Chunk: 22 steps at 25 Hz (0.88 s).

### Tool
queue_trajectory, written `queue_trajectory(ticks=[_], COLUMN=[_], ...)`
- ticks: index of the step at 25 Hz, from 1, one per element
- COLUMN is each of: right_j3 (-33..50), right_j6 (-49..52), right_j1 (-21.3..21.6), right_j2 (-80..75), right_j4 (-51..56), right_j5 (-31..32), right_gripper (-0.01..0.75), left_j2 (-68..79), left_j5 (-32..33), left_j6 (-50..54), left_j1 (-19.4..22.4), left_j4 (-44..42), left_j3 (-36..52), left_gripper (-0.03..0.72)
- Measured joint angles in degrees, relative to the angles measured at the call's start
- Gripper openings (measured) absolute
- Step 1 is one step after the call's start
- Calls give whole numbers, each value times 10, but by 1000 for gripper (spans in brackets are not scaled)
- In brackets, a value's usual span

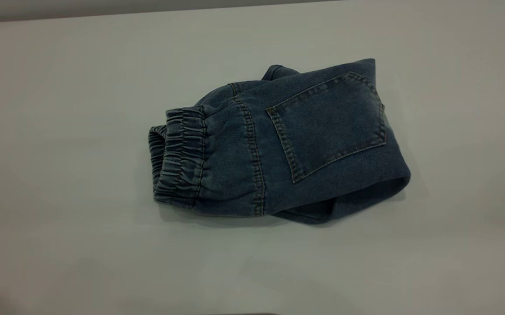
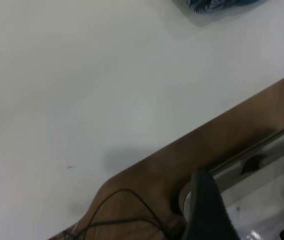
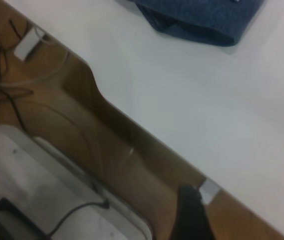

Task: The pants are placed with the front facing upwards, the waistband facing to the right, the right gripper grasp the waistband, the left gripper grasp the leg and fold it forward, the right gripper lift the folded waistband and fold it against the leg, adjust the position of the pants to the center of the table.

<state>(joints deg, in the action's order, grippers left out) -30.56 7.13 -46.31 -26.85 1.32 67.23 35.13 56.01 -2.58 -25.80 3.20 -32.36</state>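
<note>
Pants (image 1: 278, 144) lie folded into a compact bundle approx. mid-tabletop (image 1: 60, 131), slightly right of center, back pocket (image 1: 331, 124) facing up, elastic gathered band (image 1: 182, 157) at the bundle's left end, folded edge at the right. Open white surface on all sides, w/ plenty of bare room left and front; far tabletop edge visible at the top. Neither arm shows in the exterior view. Left hand (image 2: 206, 210) sits off the tabletop past its brown edge, only one dark finger seen, so can't tell how far open. Right hand (image 3: 191, 215) likewise beyond the edge, well apart from the pants; opening can't be told.
</note>
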Motion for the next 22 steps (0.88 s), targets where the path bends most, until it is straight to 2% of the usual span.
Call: queue_trajectory(ticks=[3, 11, 15, 22], right_j3=[29, 32, 32, 33], right_j6=[0, -1, -1, -1], right_j1=[0, 0, 0, 0], right_j2=[50, 127, 129, 130], right_j4=[2, -7, -6, 0], right_j5=[-14, -27, -27, -25], right_gripper=[449, 449, 445, 433], left_j2=[-56, -174, -202, -219], left_j5=[6, 30, 69, 78], left_j6=[0, 0, 1, 1], left_j1=[0, 0, 0, 0], left_j4=[4, 9, 10, 3], left_j3=[28, 30, 32, 43], left_gripper=[388, 388, 388, 388])
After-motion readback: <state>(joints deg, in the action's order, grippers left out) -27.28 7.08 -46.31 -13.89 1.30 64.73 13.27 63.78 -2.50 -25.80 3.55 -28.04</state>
